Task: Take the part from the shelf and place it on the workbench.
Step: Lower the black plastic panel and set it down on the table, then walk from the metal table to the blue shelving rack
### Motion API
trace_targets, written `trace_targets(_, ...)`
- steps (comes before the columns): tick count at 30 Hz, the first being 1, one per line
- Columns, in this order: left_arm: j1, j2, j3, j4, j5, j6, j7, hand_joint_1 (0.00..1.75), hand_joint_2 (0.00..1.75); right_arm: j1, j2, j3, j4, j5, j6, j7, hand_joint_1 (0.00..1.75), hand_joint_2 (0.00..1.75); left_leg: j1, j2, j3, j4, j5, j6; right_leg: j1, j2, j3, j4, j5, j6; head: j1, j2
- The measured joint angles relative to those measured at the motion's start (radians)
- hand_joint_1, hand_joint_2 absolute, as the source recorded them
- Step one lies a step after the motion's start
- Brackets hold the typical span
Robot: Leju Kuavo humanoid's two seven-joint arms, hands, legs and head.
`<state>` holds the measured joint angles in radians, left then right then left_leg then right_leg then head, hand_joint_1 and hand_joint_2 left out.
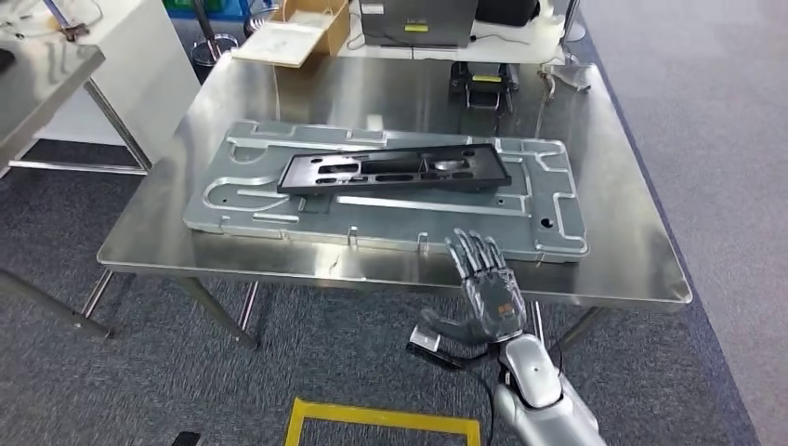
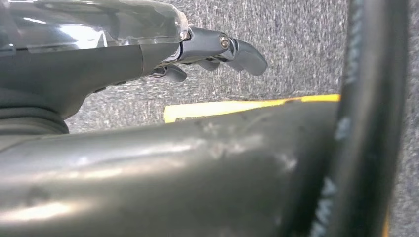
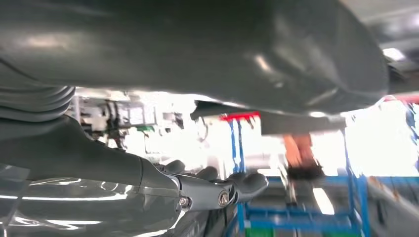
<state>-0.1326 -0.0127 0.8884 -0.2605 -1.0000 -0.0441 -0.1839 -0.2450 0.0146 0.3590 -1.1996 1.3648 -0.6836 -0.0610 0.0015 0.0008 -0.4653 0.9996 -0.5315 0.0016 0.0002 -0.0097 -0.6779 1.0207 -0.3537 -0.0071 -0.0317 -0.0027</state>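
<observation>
A long black frame-shaped part (image 1: 395,172) lies flat on a grey machined metal plate (image 1: 558,218) on the steel workbench (image 1: 641,269). My right hand (image 1: 483,288) is raised at the bench's near edge, in front of the plate, fingers spread and holding nothing; the part lies apart from it, further back. In the right wrist view the right hand (image 3: 217,190) shows its thumb and fingers extended. The left hand (image 2: 217,52) appears in the left wrist view above grey carpet, its fingers empty and loosely extended.
A yellow floor marking (image 1: 381,423) lies on the carpet below the bench. At the bench's far side stand a cardboard box (image 1: 302,32) and a grey case (image 1: 418,23). Another table (image 1: 46,74) is at the left. Blue racking (image 3: 316,207) shows behind the right hand.
</observation>
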Motion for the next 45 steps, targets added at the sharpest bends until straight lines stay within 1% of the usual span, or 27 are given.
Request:
trace_targets(2, 0.009, -0.003, 0.010, 0.000, 0.008, 0.006, -0.006, 0.00, 0.00, 0.064, 0.016, -0.017, -0.063, 0.011, -0.011, -0.046, 0.00, 0.00, 0.005, 0.004, -0.015, -0.007, 0.024, 0.014, -0.001, 0.005, -0.009, 0.008, -0.016, 0.011, 0.000, 0.000)
trace_targets(4, 0.018, -0.006, 0.019, 0.001, 0.017, 0.012, -0.015, 0.00, 0.00, 0.136, 0.042, -0.047, -0.129, 0.001, -0.014, -0.122, 0.00, 0.00, 0.009, 0.009, -0.041, -0.012, 0.053, 0.028, -0.005, 0.010, -0.033, 0.081, -0.111, 0.019, 0.000, 0.000)
trace_targets(6, 0.030, -0.008, 0.034, 0.001, 0.029, 0.017, -0.027, 0.00, 0.00, 0.211, 0.082, -0.099, -0.191, -0.039, -0.015, -0.225, 0.00, 0.00, 0.009, 0.009, -0.072, -0.011, 0.076, 0.032, -0.008, 0.010, -0.054, 0.204, -0.209, 0.024, 0.000, 0.000)
trace_targets(7, 0.038, -0.010, 0.044, 0.001, 0.035, 0.021, -0.034, 0.00, 0.00, 0.248, 0.106, -0.136, -0.217, -0.072, -0.016, -0.286, 0.00, 0.00, 0.009, 0.009, -0.087, -0.009, 0.087, 0.030, -0.009, 0.010, -0.054, 0.255, -0.221, 0.026, 0.000, 0.000)
trace_targets(8, 0.046, -0.013, 0.054, 0.001, 0.041, 0.025, -0.039, 0.00, 0.00, 0.283, 0.133, -0.177, -0.238, -0.112, -0.016, -0.351, 0.00, 0.00, 0.009, 0.010, -0.104, -0.007, 0.098, 0.028, -0.010, 0.010, -0.042, 0.279, -0.206, 0.027, 0.000, 0.000)
trace_targets(9, 0.052, -0.015, 0.064, 0.001, 0.046, 0.030, -0.044, 0.00, 0.00, 0.314, 0.158, -0.219, -0.251, -0.156, -0.016, -0.412, 0.00, 0.00, 0.009, 0.010, -0.121, -0.003, 0.107, 0.025, -0.011, 0.010, -0.014, 0.272, -0.179, 0.027, 0.000, 0.000)
trace_targets(11, 0.062, -0.020, 0.084, 0.001, 0.057, 0.035, -0.048, 0.00, 0.00, 0.362, 0.203, -0.299, -0.259, -0.250, -0.016, -0.506, 0.00, 0.00, 0.008, 0.010, -0.149, 0.008, 0.123, 0.017, -0.012, 0.010, 0.094, 0.162, -0.148, 0.021, 0.000, 0.000)
trace_targets(13, 0.069, -0.025, 0.105, 0.001, 0.069, 0.040, -0.049, 0.00, 0.00, 0.387, 0.232, -0.363, -0.244, -0.348, -0.016, -0.537, 0.00, 0.00, 0.006, 0.011, -0.162, 0.018, 0.136, 0.007, -0.008, 0.010, 0.199, 0.021, -0.180, 0.013, 0.000, 0.000)
trace_targets(15, 0.076, -0.030, 0.127, 0.000, 0.076, 0.043, -0.050, 0.00, 0.00, 0.399, 0.249, -0.422, -0.207, -0.425, -0.016, -0.541, 0.00, 0.00, 0.006, 0.012, -0.166, 0.017, 0.153, -0.006, -0.003, 0.010, 0.228, -0.036, -0.199, 0.005, 0.000, 0.000)
trace_targets(17, 0.085, -0.036, 0.148, 0.000, 0.077, 0.043, -0.054, 0.00, 0.00, 0.402, 0.265, -0.505, -0.148, -0.466, -0.017, -0.572, 0.00, 0.00, 0.011, 0.011, -0.175, 0.023, 0.147, -0.019, -0.005, 0.007, 0.211, -0.040, -0.177, -0.010, 0.000, 0.000)
trace_targets(18, 0.091, -0.038, 0.157, -0.001, 0.076, 0.043, -0.056, 0.00, 0.00, 0.401, 0.274, -0.553, -0.117, -0.478, -0.017, -0.594, 0.00, 0.00, 0.012, 0.010, -0.185, 0.044, 0.116, -0.023, -0.006, 0.005, 0.200, -0.043, -0.164, -0.017, 0.000, 0.000)
trace_targets(21, 0.102, -0.044, 0.179, -0.003, 0.073, 0.043, -0.060, 0.00, 0.00, 0.396, 0.299, -0.671, -0.040, -0.497, -0.017, -0.624, 0.00, 0.00, 0.014, 0.008, -0.220, 0.202, -0.039, -0.031, -0.004, 0.001, 0.152, -0.042, -0.125, -0.030, 0.000, 0.000)
trace_targets(22, 0.102, -0.045, 0.185, -0.004, 0.072, 0.043, -0.061, 0.00, 0.00, 0.390, 0.303, -0.705, -0.012, -0.501, -0.017, -0.625, 0.00, 0.00, 0.014, 0.008, -0.222, 0.255, -0.059, -0.032, -0.002, 0.001, 0.133, -0.040, -0.112, -0.030, 0.000, 0.000)
trace_targets(24, 0.103, -0.047, 0.195, -0.006, 0.067, 0.043, -0.065, 0.00, 0.00, 0.373, 0.307, -0.776, 0.056, -0.508, -0.016, -0.625, 0.00, 0.00, 0.013, 0.008, -0.190, 0.290, -0.020, -0.031, 0.000, 0.000, 0.093, -0.028, -0.089, -0.027, 0.000, 0.000)
trace_targets(26, 0.102, -0.049, 0.206, -0.010, 0.062, 0.043, -0.069, 0.00, 0.00, 0.355, 0.307, -0.847, 0.132, -0.518, -0.009, -0.627, 0.00, 0.00, 0.012, 0.007, -0.096, 0.202, 0.024, -0.022, 0.000, -0.001, 0.058, -0.013, -0.070, -0.022, 0.000, 0.000)
trace_targets(28, 0.099, -0.049, 0.214, -0.018, 0.057, 0.043, -0.075, 0.00, 0.00, 0.331, 0.298, -0.899, 0.218, -0.538, 0.011, -0.629, 0.00, 0.00, 0.007, 0.005, 0.013, 0.054, -0.004, -0.009, 0.002, -0.001, 0.037, -0.001, -0.053, -0.013, 0.000, 0.000)
trace_targets(29, 0.097, -0.049, 0.219, -0.020, 0.054, 0.042, -0.077, 0.00, 0.00, 0.316, 0.289, -0.920, 0.269, -0.552, 0.028, -0.630, 0.00, 0.00, 0.003, 0.005, 0.042, 0.004, -0.024, -0.002, 0.001, -0.002, 0.033, 0.000, -0.042, -0.007, 0.000, 0.000)
trace_targets(31, 0.097, -0.051, 0.233, -0.023, 0.049, 0.037, -0.081, 0.00, 0.00, 0.288, 0.258, -0.960, 0.387, -0.581, 0.079, -0.627, 0.00, 0.00, 0.000, 0.007, 0.045, -0.029, -0.022, 0.014, -0.001, -0.003, 0.029, -0.007, -0.022, 0.007, 0.000, 0.000)
trace_targets(32, 0.099, -0.052, 0.240, -0.025, 0.046, 0.034, -0.083, 0.00, 0.00, 0.277, 0.239, -0.980, 0.447, -0.592, 0.110, -0.621, 0.00, 0.00, 0.001, 0.009, 0.036, -0.032, -0.008, 0.022, -0.003, -0.001, 0.024, -0.006, -0.028, 0.014, 0.000, 0.000)
trace_targets(33, 0.101, -0.054, 0.247, -0.026, 0.043, 0.030, -0.085, 0.00, 0.00, 0.268, 0.219, -1.001, 0.507, -0.600, 0.139, -0.608, 0.00, 0.00, 0.003, 0.011, 0.023, -0.035, 0.008, 0.031, -0.005, 0.001, 0.014, 0.010, -0.057, 0.020, 0.000, 0.000)
trace_targets(36, 0.102, -0.057, 0.264, -0.030, 0.036, 0.026, -0.091, 0.00, 0.00, 0.248, 0.163, -1.052, 0.665, -0.604, 0.211, -0.530, 0.00, 0.00, 0.004, 0.013, -0.026, -0.035, 0.050, 0.045, -0.010, 0.006, -0.025, 0.158, -0.212, 0.034, 0.000, 0.000)
trace_targets(37, 0.103, -0.058, 0.269, -0.031, 0.034, 0.026, -0.093, 0.00, 0.00, 0.243, 0.147, -1.065, 0.708, -0.602, 0.231, -0.499, 0.00, 0.00, 0.003, 0.013, -0.043, -0.033, 0.063, 0.045, -0.012, 0.006, -0.030, 0.215, -0.236, 0.037, 0.000, 0.000)
trace_targets(38, 0.103, -0.058, 0.274, -0.031, 0.032, 0.025, -0.095, 0.00, 0.00, 0.239, 0.133, -1.075, 0.748, -0.599, 0.249, -0.469, 0.00, 0.00, 0.003, 0.014, -0.061, -0.030, 0.075, 0.043, -0.014, 0.006, -0.026, 0.253, -0.231, 0.041, 0.000, 0.000)
trace_targets(39, 0.103, -0.059, 0.278, -0.032, 0.029, 0.025, -0.095, 0.00, 0.00, 0.237, 0.121, -1.083, 0.780, -0.596, 0.266, -0.438, 0.00, 0.00, 0.003, 0.014, -0.080, -0.024, 0.085, 0.041, -0.016, 0.006, -0.011, 0.268, -0.207, 0.043, 0.000, 0.000)
trace_targets(41, 0.102, -0.060, 0.284, -0.035, 0.020, 0.027, -0.094, 0.00, 0.00, 0.232, 0.103, -1.096, 0.834, -0.593, 0.304, -0.371, 0.00, 0.00, 0.004, 0.014, -0.119, -0.008, 0.101, 0.032, -0.021, 0.006, 0.072, 0.199, -0.153, 0.044, 0.000, 0.000)
trace_targets(43, 0.101, -0.062, 0.288, -0.037, 0.011, 0.030, -0.091, 0.00, 0.00, 0.226, 0.093, -1.105, 0.871, -0.583, 0.346, -0.286, 0.00, 0.00, 0.002, 0.015, -0.148, 0.012, 0.112, 0.021, -0.021, 0.006, 0.191, 0.048, -0.176, 0.037, 0.000, 0.000)
trace_targets(45, 0.100, -0.063, 0.292, -0.039, -0.001, 0.032, -0.088, 0.00, 0.00, 0.225, 0.089, -1.107, 0.899, -0.546, 0.382, -0.186, 0.00, 0.00, 0.000, 0.013, -0.160, 0.022, 0.125, 0.007, -0.015, 0.005, 0.247, -0.041, -0.215, 0.022, 0.000, 0.000)
